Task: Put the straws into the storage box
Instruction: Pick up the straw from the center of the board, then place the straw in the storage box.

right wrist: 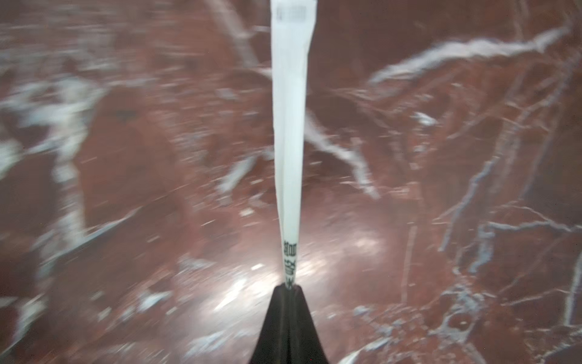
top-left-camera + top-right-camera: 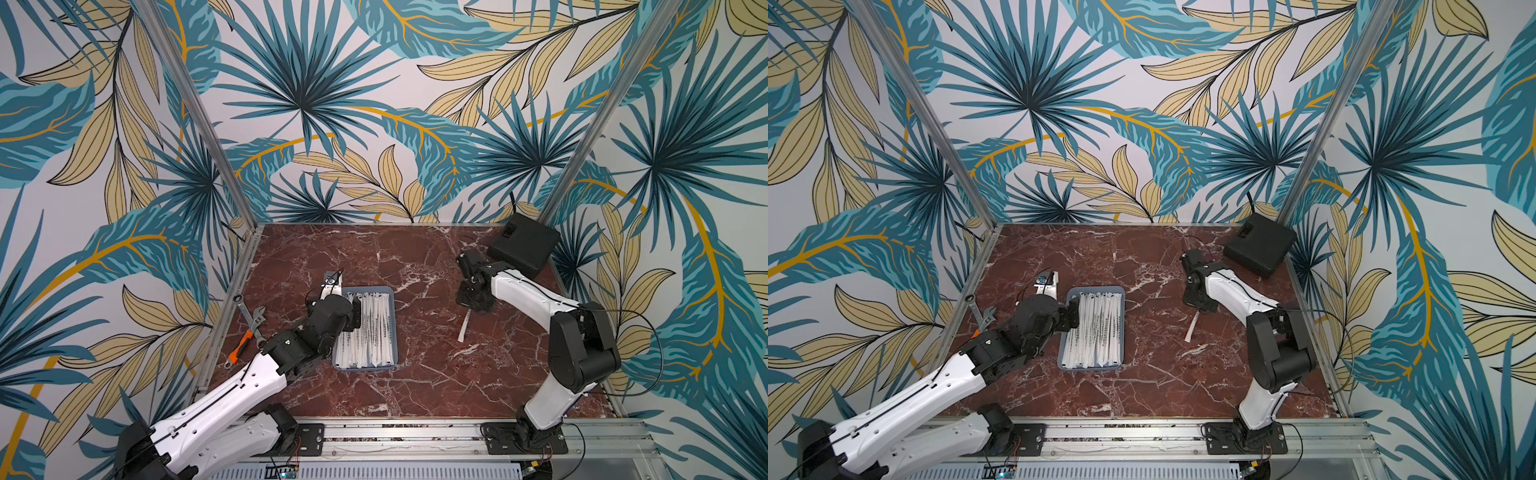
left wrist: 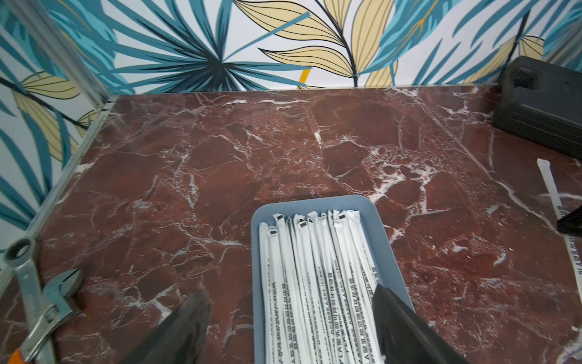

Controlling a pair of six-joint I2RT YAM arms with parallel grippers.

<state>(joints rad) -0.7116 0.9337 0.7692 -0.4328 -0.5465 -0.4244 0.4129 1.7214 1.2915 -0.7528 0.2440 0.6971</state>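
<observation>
The storage box sits on the red marble desk, left of centre in both top views. It is filled with a row of paper-wrapped straws lying side by side along its length. The left fingers stand apart over the box's far-left part. In the left wrist view one finger is outside the rim above bare desk and the other is above the packed straws, with nothing gripped between them. One loose straw is out on the desk, well apart from the box on its right. The right fingers are pressed together on this straw, and the right wrist view shows the white wrapper running straight out from the closed tips. The left wrist view shows the grip some way along the straw, with wrapper showing on both sides of the fingers. Whether the straw's free end touches the desk cannot be told, as that close view is blurred. A black box sits in the far right corner. Two wrenches lie crossed at the desk's left edge, one with an orange handle.
</observation>
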